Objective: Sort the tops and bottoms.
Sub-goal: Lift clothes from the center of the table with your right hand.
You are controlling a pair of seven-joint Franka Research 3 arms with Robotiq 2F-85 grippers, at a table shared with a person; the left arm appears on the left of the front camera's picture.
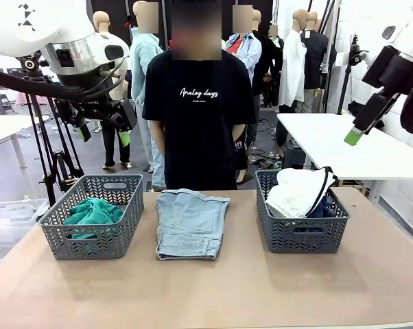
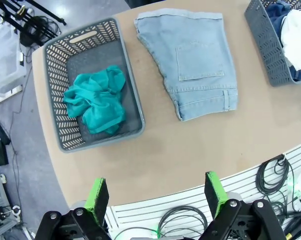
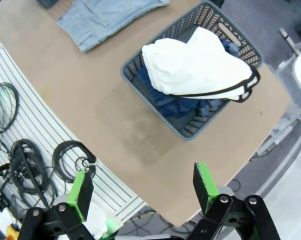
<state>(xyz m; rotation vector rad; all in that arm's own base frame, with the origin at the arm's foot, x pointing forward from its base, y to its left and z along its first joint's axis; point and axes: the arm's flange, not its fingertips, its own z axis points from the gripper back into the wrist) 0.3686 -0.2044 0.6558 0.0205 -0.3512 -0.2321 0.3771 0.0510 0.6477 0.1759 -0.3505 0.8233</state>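
Bare brown tabletop (image 1: pixel 213 288) takes up the near foreground, with nothing on its front strip.

Left: grey plastic lattice basket (image 1: pixel 93 216) sits on the table. Inside it lies the crumpled teal-green fabric top (image 1: pixel 93 212), bunched toward the middle of the basket floor in the left wrist view (image 2: pixel 96 104).

Above the left basket, the left gripper (image 1: pixel 103 133) hangs high, well clear of the table. Its green-padded fingers (image 2: pixel 98 197) stand wide apart, nothing between them.

Centre: folded light blue denim shorts (image 1: pixel 191 223) lie flat on the table between the two baskets, touching neither. Back pocket faces up (image 2: pixel 198 62).

Behind the table stands a person in a black T-shirt (image 1: pixel 199 116) with white lettering.

Right: second grey lattice basket (image 1: pixel 302 219) holds white shorts with black trim (image 1: pixel 299 192) piled on top, overhanging the rim. Dark blue denim jeans (image 3: pixel 170 105) lie beneath them.

Far right: the right gripper (image 1: pixel 361 130) is raised high beside that basket, fingers (image 3: pixel 204 182) spread wide and empty.
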